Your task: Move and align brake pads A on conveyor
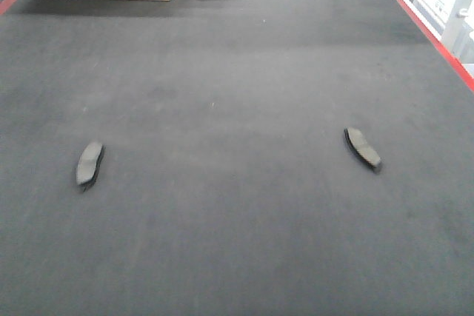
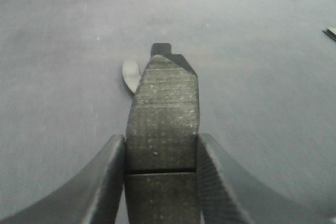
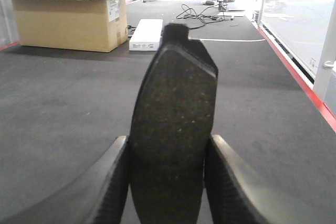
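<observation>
A dark charcoal conveyor with red edge strips fills the floor; a cardboard box and a white carton stand at its far end. From the front we see only two brake pads lying flat, well apart: the left pad and the right pad, long axes running roughly away from us, tilted slightly toward each other. Our wrist views add two more. The left gripper pinches a grooved pad pointing forward, the lying pad just beyond its tip. The right gripper clamps another pad, also pointing forward.
</observation>
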Motion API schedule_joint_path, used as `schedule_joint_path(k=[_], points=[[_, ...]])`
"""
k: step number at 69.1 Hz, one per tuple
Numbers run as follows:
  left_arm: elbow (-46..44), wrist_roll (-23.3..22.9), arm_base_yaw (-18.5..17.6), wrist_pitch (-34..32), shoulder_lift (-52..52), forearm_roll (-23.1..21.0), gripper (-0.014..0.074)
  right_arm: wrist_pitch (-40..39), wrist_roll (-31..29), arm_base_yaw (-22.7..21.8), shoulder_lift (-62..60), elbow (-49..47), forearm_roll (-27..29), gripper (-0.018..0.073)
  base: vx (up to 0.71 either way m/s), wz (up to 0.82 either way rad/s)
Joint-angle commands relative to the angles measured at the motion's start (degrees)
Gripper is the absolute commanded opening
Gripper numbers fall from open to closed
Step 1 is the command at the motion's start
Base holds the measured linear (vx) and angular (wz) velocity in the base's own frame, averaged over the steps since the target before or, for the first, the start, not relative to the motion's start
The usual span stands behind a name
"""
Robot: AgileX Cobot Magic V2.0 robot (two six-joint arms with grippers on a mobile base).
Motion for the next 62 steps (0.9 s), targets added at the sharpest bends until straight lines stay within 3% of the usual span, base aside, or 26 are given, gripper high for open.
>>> schedule_joint_path(k=[1,62], points=[[-1.7,-0.3,-0.1,-5.2,0.9,0.9,-0.0006,-5.5,-0.3,-0.3,0.6,-1.6,0.2,-0.0002,0.28,-0.04],[-1.7,-0.3,-0.1,-5.2,0.9,0.9,-0.0006,-5.5,-0.3,-0.3,0.6,-1.6,0.2,-0.0002,0.14,0.01]])
